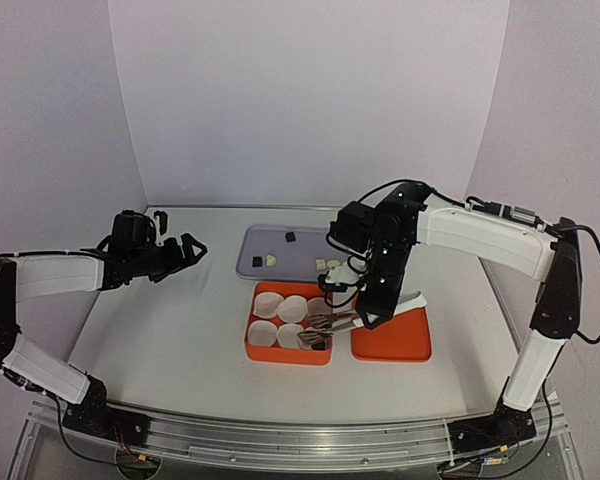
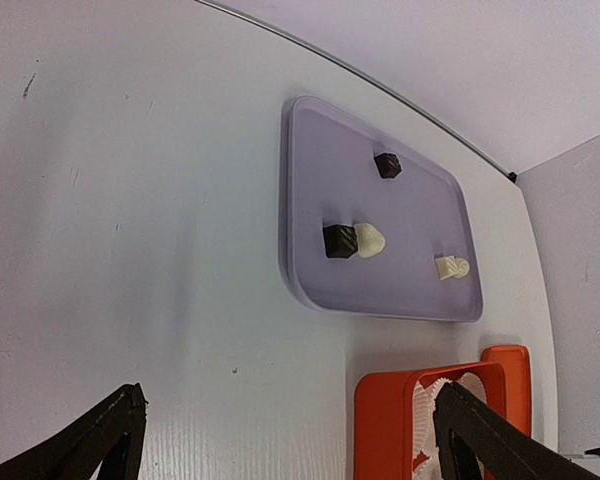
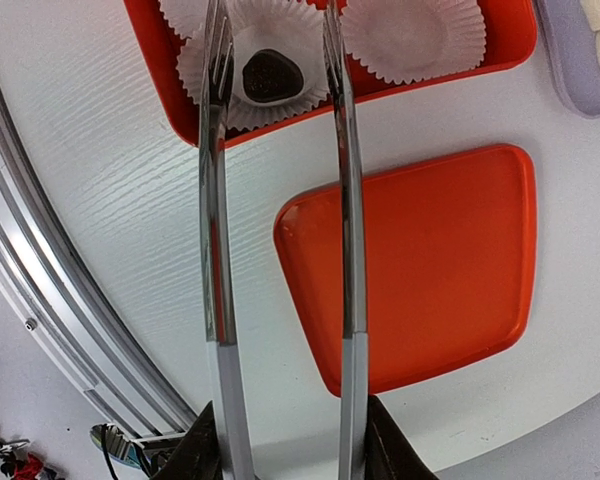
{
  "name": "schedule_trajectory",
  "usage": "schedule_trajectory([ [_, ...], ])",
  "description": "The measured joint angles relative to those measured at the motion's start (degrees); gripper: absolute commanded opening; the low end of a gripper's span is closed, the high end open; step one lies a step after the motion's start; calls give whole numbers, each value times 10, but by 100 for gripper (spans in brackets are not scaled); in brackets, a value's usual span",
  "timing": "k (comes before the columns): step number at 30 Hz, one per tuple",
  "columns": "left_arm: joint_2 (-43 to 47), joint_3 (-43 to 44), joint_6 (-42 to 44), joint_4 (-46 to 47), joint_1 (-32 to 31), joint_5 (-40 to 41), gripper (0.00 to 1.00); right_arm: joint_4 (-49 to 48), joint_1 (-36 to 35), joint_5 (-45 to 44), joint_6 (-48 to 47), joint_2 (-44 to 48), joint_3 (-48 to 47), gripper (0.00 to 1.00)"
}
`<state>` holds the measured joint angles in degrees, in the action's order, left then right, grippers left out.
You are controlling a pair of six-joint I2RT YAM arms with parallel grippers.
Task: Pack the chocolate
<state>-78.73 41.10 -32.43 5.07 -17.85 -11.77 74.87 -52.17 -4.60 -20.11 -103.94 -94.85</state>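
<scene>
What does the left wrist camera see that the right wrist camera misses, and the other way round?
Only the left wrist view: two loose dark chocolates on the lavender tray, and the open left gripper. Only the right wrist view: the right gripper holding metal tongs, whose tips flank one chocolate sitting in a paper cup. Both: the orange box, the orange lid, and some of the tray.
</scene>
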Motion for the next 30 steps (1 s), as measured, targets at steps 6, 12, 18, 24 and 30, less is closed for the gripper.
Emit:
schedule_trajectory([
  [6,4,-3,0,-6,0,0,100,4,-1,0,0,0,-27,35],
  [12,15,-4,1,-6,0,0,100,-6,-3,1,0,17,-46,33],
  [18,29,-7,0,-12,0,8,100,-56,-3,-36,10,31,-70,33],
  [24,40,-7,-1,-21,0,15,100,-112,9,-108,47,-15,-142,33],
  [30,47,-12,-6,-22,0,18,100,-155,50,-166,118,-143,-251,33],
])
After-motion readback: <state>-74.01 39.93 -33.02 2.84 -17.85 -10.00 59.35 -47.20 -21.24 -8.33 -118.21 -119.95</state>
